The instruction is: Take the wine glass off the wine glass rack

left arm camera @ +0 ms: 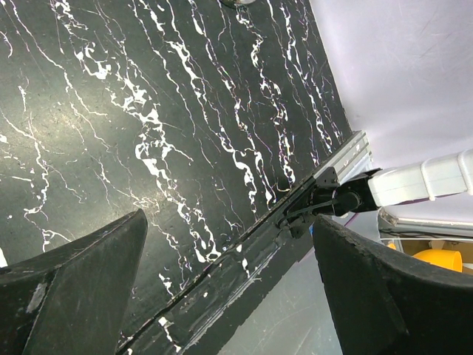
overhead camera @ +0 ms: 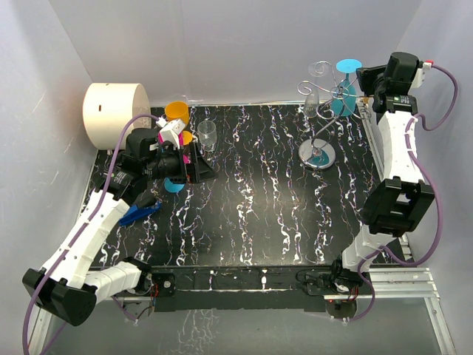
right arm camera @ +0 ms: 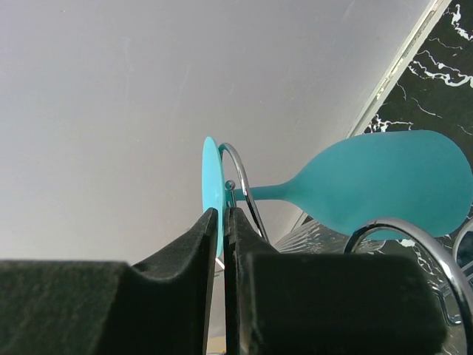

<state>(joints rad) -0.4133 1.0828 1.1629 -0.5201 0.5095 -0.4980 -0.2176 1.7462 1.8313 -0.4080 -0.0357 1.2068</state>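
High rear overview, two close wrist views, sharing table (overhead camera: pixel 259 192)

You have a left arm (overhead camera: pixel 85 240) and right arm (overhead camera: pixel 403 148): white links, black joints, purple cables (overhead camera: pixel 437 200), matte black claw fingers (left arm camera: pixel 74 288).

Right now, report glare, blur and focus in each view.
Top external: even light, sharp, glare on the rack base. Left wrist: table sharp, jaws dark and soft. Right wrist: glass crisp, jaws soft, wall evenly pale.
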